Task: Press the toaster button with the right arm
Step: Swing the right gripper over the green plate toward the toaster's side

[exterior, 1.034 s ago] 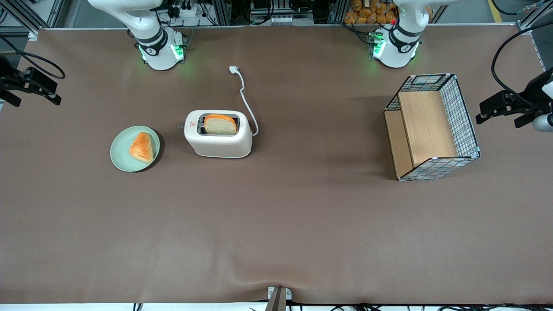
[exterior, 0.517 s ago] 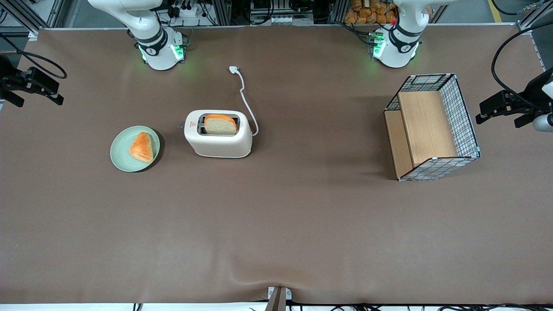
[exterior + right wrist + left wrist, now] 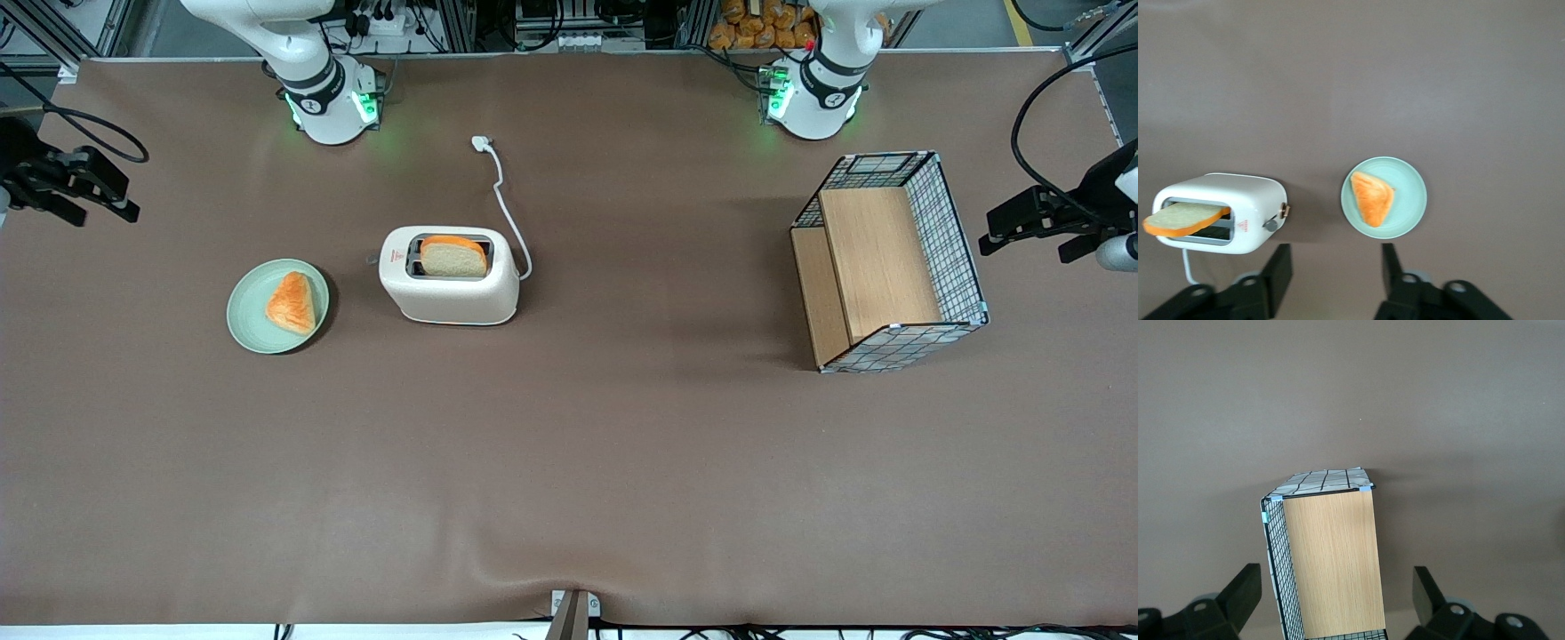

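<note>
Right arm [image 3: 293,53]: your working arm, base at table's far edge, green lights lit at base, white link rising up out of front view. Gripper [image 3: 84,182]: you see it at working arm's end of table, high over table edge, black, cable looping from it. Wrist view: you look straight down, two black fingers [image 3: 1278,270] spread wide apart, nothing between them. Gripper hangs well clear of table, touching nothing.
</note>
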